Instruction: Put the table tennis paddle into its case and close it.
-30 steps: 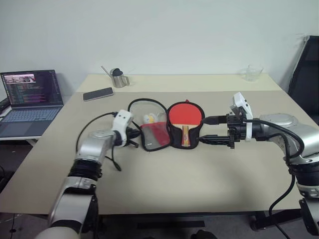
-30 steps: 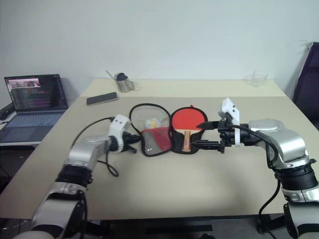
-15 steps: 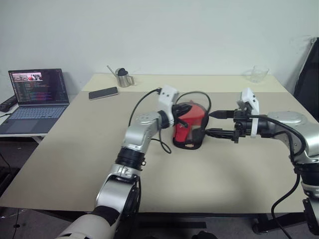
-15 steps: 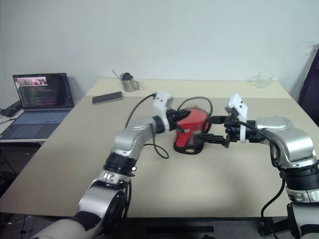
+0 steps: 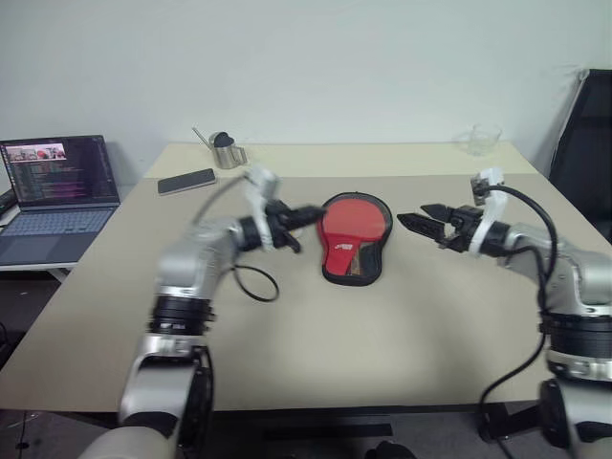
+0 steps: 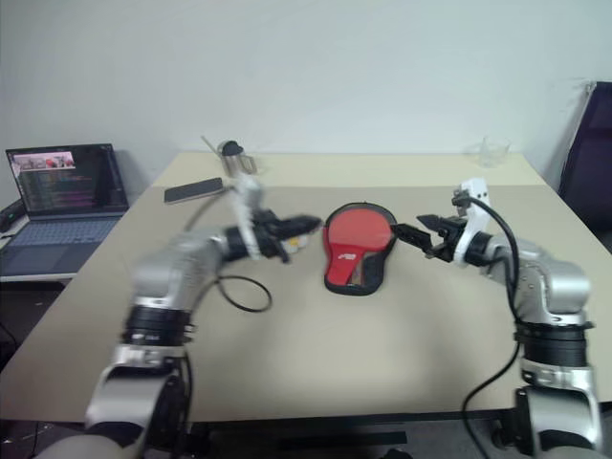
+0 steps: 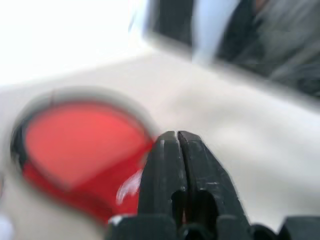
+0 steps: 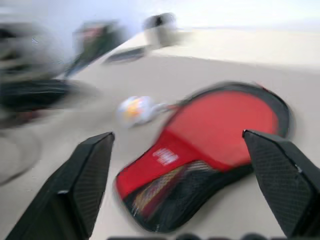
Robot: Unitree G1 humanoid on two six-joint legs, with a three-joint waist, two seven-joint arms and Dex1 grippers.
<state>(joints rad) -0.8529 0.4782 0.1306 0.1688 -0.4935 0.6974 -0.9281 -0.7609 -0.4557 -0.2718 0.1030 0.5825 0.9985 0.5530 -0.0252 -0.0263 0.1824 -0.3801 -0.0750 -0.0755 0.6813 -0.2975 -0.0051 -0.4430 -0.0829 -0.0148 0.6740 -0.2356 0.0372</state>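
Observation:
The case [image 5: 352, 237] lies in the middle of the table, folded shut, red side up with its white logo and black mesh pocket [image 8: 175, 187] showing. The table tennis paddle is inside it, showing through the mesh. My left gripper [image 5: 314, 213] hovers just left of the case's round end, pointing right, fingers [image 7: 170, 150] pressed together with nothing between them. My right gripper [image 5: 418, 218] hangs to the right of the case, pointing left at it. It stands wide open and apart from the case, the case filling the gap between its fingers [image 8: 90, 170] in the right wrist view.
A small white and yellow ball [image 8: 134, 109] lies just left of the case. A phone [image 5: 187, 181], a metal cup [image 5: 226, 151] and a glass bowl [image 5: 476, 140] sit at the table's back. A laptop [image 5: 57, 186] stands at far left, and a black chair [image 5: 588, 134] at right.
The case lay open with the paddle on its right half. My left gripper swung the left flap over the paddle, let go and drew back left. My right gripper backed off to the right.

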